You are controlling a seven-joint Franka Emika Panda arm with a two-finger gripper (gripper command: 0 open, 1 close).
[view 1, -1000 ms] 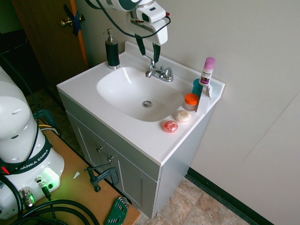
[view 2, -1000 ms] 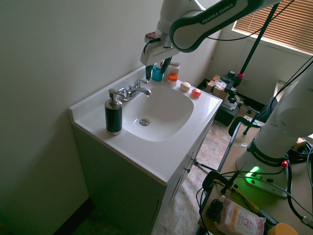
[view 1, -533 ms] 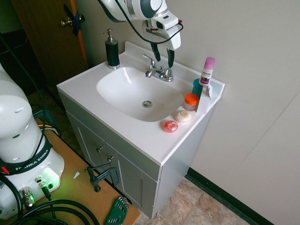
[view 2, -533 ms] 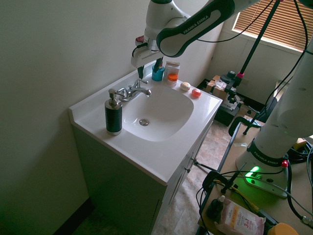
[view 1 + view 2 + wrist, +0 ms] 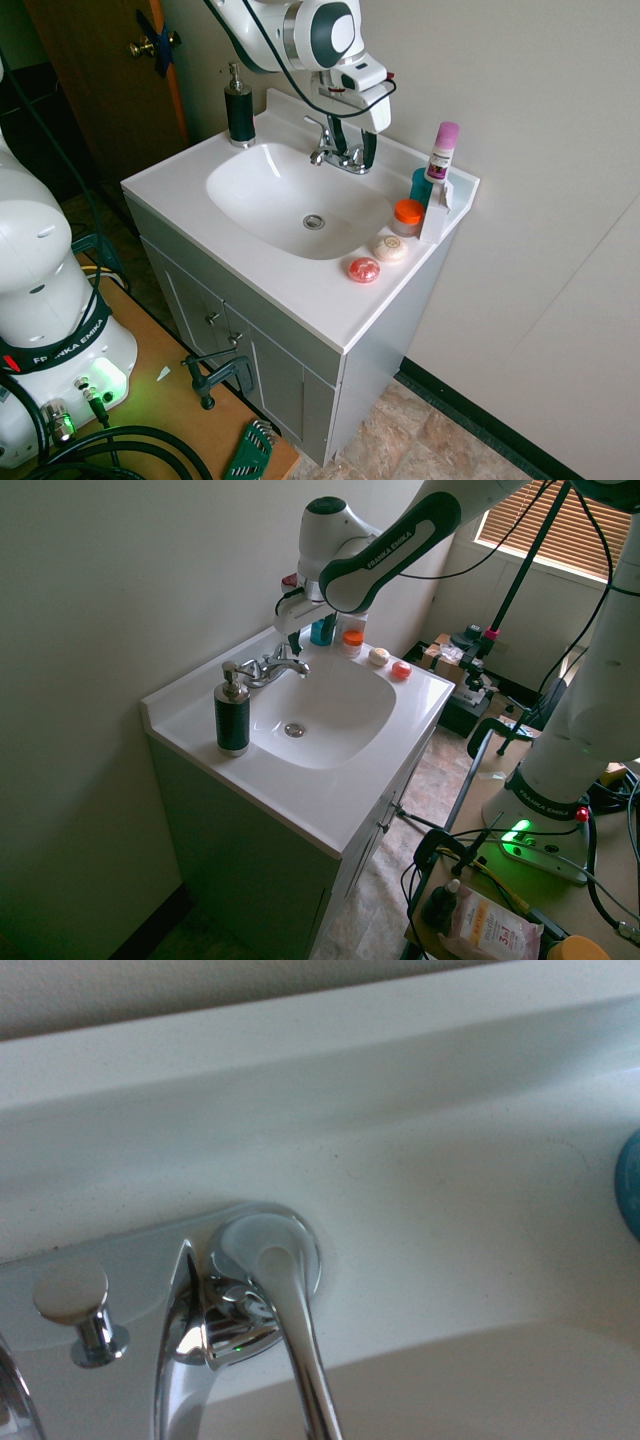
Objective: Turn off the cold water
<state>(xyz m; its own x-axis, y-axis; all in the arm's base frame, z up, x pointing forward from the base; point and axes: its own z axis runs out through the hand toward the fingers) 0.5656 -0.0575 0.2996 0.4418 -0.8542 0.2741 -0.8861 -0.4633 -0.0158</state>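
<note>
From my remote seat I had the gripper (image 5: 354, 157) down at the back of the sink, its fingers open and apart around the handle on the side nearer the toiletries. That handle, the low chrome lever (image 5: 300, 1345), was on the chrome faucet (image 5: 334, 156), and I couldn't tell whether either finger touched it. I saw no water running from the spout.

The white countertop (image 5: 304, 285) had a glossy molded basin (image 5: 270, 205) with a round metal drain (image 5: 313, 222), and a raised back edge met the plain, pale wall (image 5: 540, 120). A dark soap dispenser (image 5: 239, 110) stood upright at one side of the faucet. Toward the other end I had a teal cup (image 5: 322, 631), an orange-lidded jar (image 5: 407, 216), a bottle with a pink cap (image 5: 442, 153), and two small round items, one cream (image 5: 390, 249) and one red (image 5: 364, 269).

Below was a gray cabinet (image 5: 390, 315) on a mottled, stone-look floor (image 5: 385, 425). A brown door (image 5: 105, 80) stood behind the sink's far end; slatted blinds (image 5: 580, 535) covered a window across the room.
</note>
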